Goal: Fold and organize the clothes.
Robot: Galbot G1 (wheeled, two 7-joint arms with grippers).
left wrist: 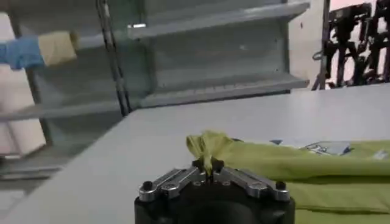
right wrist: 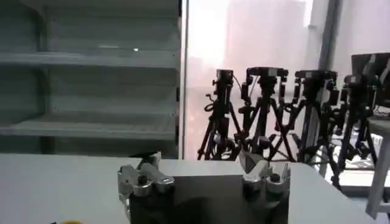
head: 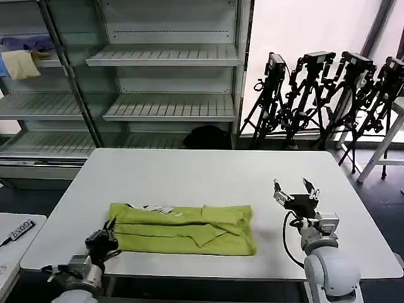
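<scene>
T-shirt (head: 183, 229), lime yellow-green, lies folded into a long band near the front edge of the white surface (head: 208, 173), broad bare room behind it. Left tool (head: 108, 235) is clenched on what appears to be the band's left corner; right tool (head: 295, 190) hovers spread wide, well apart from the shirt's right end

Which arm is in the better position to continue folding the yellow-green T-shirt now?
The left. Its gripper is shut on the near-left corner of the T-shirt, so it can probably carry that edge over. The right gripper hovers open above the bare table, to the right of the shirt.
</scene>
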